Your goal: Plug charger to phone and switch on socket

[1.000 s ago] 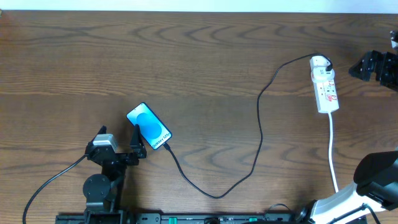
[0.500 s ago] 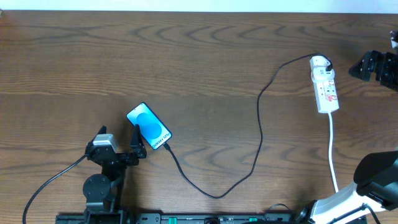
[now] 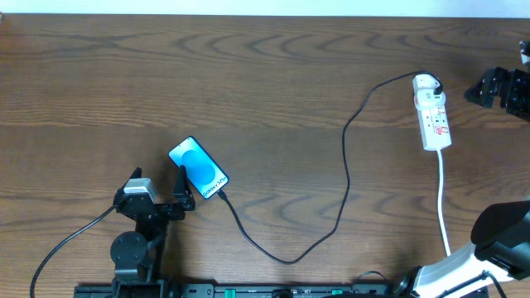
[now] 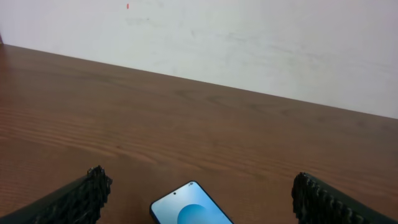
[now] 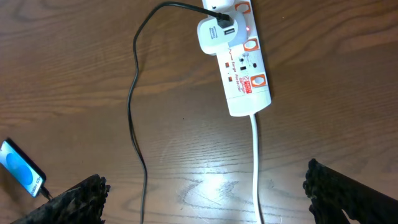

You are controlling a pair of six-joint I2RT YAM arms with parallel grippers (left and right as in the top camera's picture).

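The phone (image 3: 199,168) lies flat with its blue screen up; it also shows in the left wrist view (image 4: 193,210) and the right wrist view (image 5: 22,173). The black charger cable (image 3: 344,157) runs from the phone's lower end to a white adapter (image 5: 215,33) in the socket (image 3: 433,114), a white strip that also shows in the right wrist view (image 5: 244,71). A small red light shows beside the adapter. My left gripper (image 4: 200,180) is open and empty, just to the front-left of the phone (image 3: 159,180). My right gripper (image 5: 205,177) is open and empty, off to the right of the socket (image 3: 490,87).
The socket's white cord (image 3: 444,199) runs toward the table's front edge at the right. The black cable loops low across the middle front (image 3: 288,260). A pale wall (image 4: 249,43) stands behind the table's far edge.
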